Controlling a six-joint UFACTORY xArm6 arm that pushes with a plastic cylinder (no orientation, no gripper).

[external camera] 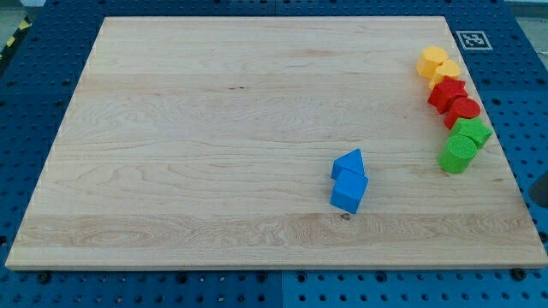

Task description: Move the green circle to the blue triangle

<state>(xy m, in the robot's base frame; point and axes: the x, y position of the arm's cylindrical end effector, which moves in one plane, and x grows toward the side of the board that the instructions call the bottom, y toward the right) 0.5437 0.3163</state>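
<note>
The green circle [458, 155] is a short cylinder near the board's right edge, at mid height in the view. The blue triangle [348, 162] lies right of the board's middle, well to the left of the green circle, and touches a blue cube [349, 192] just below it. A dark shape that looks like my rod enters at the view's right edge. Its lower end, my tip [532, 201], is off the board, to the right of and a little below the green circle, and touches no block.
Other blocks line the right edge above the green circle: a second green block [473, 131] touching it, a red circle [465, 109], a red star [447, 92] and two yellow blocks [432, 60] [446, 73]. A blue pegboard table [531, 257] surrounds the wooden board [214, 154].
</note>
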